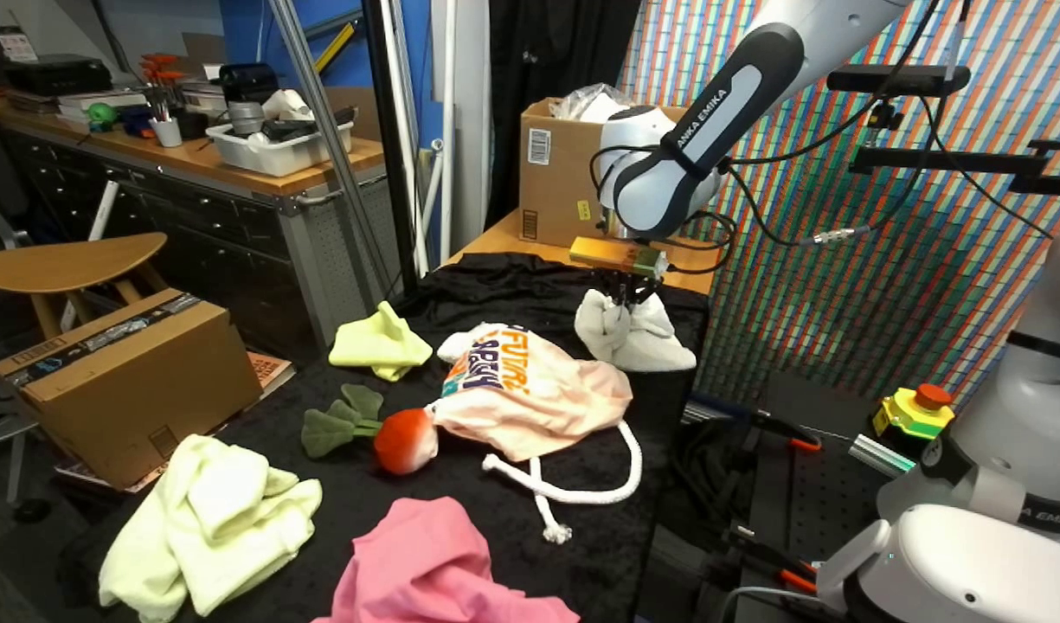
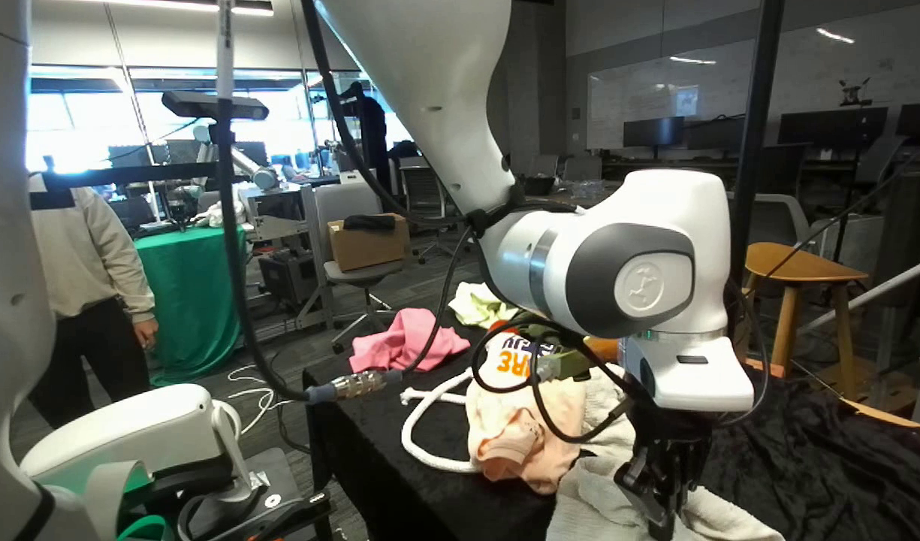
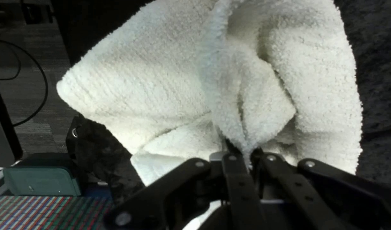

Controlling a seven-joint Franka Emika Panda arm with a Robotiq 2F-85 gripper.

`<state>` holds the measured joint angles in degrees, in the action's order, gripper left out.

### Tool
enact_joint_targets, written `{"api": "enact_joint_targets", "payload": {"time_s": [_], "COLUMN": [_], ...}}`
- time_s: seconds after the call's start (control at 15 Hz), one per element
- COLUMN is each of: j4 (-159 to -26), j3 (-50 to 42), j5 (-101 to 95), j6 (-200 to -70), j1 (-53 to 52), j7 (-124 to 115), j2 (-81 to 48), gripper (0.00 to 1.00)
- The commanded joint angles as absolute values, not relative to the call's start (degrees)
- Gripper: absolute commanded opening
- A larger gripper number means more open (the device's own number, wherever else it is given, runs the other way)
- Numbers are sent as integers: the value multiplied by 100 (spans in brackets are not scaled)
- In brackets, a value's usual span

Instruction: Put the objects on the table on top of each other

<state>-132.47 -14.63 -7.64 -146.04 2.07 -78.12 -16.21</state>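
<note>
In an exterior view we see a blue wall (image 1: 240, 30) behind a black-drawered, wood-topped workbench (image 1: 227, 221), a wooden stool (image 1: 71, 253) near it and, well apart, a many-coloured striped backdrop (image 1: 789, 303). In an exterior view we have bright windows (image 2: 76, 113), a lit ceiling strip (image 2: 251, 7), a broad whiteboard (image 2: 625, 98) on a grey wall (image 2: 625, 26), and office chairs (image 2: 347, 198) on the grey floor (image 2: 433, 289).
</note>
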Motion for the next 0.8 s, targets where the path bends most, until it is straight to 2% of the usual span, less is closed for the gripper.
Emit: {"api": "enact_joint_targets", "payload": {"time_s": [0.0, 0.73], "j4": [-13159, -12548], "j3": [-1568, -1062], "j5": [-1273, -2400], "j6": [-14285, -13422], "j1": [51, 214], "j7": [-7935, -7757], "j2": [-1188, -19], "gripper": [5, 4]}}
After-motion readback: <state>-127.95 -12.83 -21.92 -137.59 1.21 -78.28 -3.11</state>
